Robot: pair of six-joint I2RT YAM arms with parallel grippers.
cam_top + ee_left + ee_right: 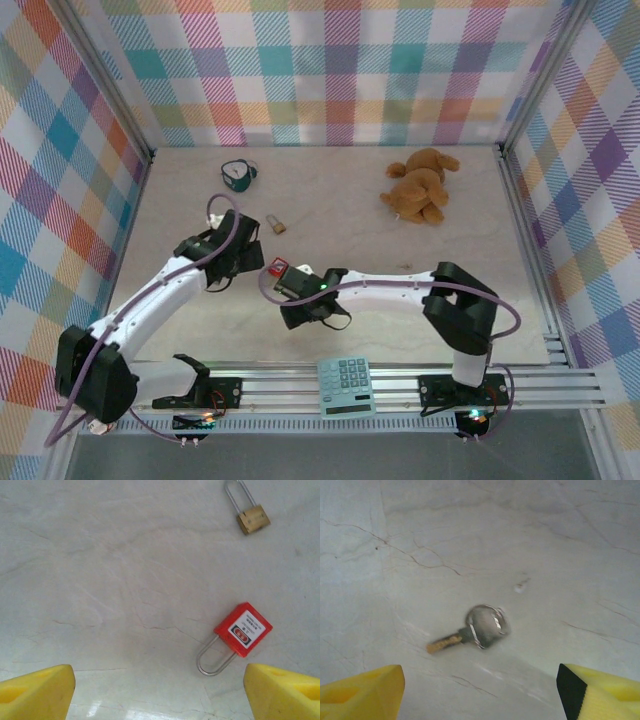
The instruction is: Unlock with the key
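Right wrist: the key [470, 630] lies, apparently flat, before the released right hand [480, 692]. The left hand [159, 692] hangs released near the red padlock [243, 629].

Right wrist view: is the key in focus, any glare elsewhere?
Right wrist: the small flat key with shiny round head and brass blade is slightly soft, glare whitening its head. Left wrist: the red silver-shackled padlock is sharp; the pale tabletop shows a sheen.

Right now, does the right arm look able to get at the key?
Probably yes. The key lies flat on the bare table, just ahead of the open right gripper and roughly centred between its yellow fingers, with nothing beside it. Lying flat, it may be fiddly to pinch.
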